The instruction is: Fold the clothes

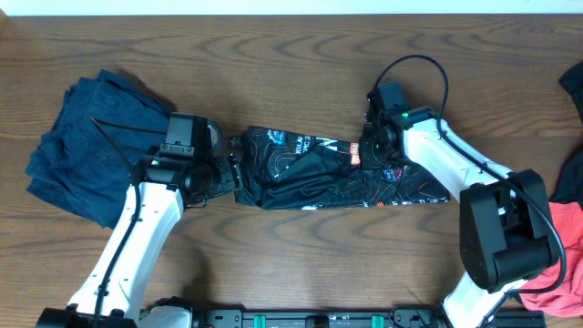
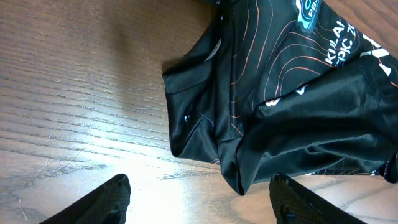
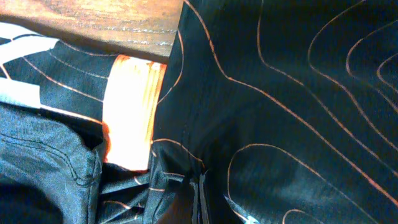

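Black contour-lined jersey [image 1: 310,173] lies rumpled; right gripper [image 1: 372,150] is shut tight at its middle, left gripper [image 2: 199,200] gapes wide, empty, over bare wood [image 2: 74,93] at nine.

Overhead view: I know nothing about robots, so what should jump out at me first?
The black jersey with thin orange contour lines lies crumpled mid-table between two white arms. The right gripper is shut, seemingly pinching its cloth, while the left gripper stands open at its left end. A navy garment is heaped at the table's left side.
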Tool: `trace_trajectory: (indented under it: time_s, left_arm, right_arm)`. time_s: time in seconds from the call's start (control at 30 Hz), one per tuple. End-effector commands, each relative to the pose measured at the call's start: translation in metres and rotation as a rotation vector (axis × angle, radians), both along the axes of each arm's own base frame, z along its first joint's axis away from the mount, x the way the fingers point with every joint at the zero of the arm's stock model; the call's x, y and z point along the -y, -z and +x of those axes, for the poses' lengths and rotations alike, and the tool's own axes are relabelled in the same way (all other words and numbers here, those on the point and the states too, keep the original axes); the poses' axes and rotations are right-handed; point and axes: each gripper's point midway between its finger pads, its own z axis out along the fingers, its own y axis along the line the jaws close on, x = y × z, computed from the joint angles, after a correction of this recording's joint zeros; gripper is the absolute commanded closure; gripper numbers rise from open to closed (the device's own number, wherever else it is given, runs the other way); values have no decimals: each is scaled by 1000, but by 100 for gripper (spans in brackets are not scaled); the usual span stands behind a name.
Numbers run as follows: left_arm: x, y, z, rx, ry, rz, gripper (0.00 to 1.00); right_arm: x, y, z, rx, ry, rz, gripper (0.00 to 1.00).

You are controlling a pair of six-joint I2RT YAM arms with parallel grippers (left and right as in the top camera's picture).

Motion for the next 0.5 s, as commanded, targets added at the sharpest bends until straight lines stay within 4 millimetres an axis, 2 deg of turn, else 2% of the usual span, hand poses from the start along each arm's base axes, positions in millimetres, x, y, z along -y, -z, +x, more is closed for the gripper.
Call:
trace_trajectory:
  time_s: [0.0,0.17,0.33,0.47]
  left_arm:
    - [-1,3,-4,-13,-9,-2,26]
    - [-1,3,-3,-12,-9,-2,26]
    - [-1,3,-3,-9,-9,-3,26]
    - [-1,3,-3,-9,-9,-3,26]
  right_arm:
    - [-3,2,-8,-19,-18,-17,99]
    - [-1,-12,-21,-48,-21,-9,99]
    - [-16,-14,-43,-123,-68,36,99]
    - [-32,-15,-49,-117,-153,46,99]
